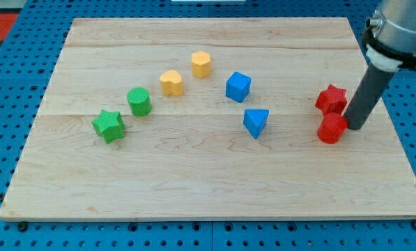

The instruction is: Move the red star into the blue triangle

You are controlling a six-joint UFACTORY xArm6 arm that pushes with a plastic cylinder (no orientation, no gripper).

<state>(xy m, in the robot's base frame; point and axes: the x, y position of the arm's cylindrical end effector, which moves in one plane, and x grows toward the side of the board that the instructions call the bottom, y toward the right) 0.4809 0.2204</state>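
The red star (331,99) lies near the board's right side. The blue triangle (256,122) lies well to its left, near the board's middle. My tip (356,126) stands just right of the red star and a little below it. It is right beside a round red block (332,129), which sits directly below the star. The dark rod rises from the tip toward the view's top right.
A blue cube (238,86) sits above the triangle. Two yellow blocks (201,64) (171,82) lie up and left of it. A green cylinder (139,102) and a green star (109,126) lie at the left. The wooden board (208,188) rests on a blue pegboard.
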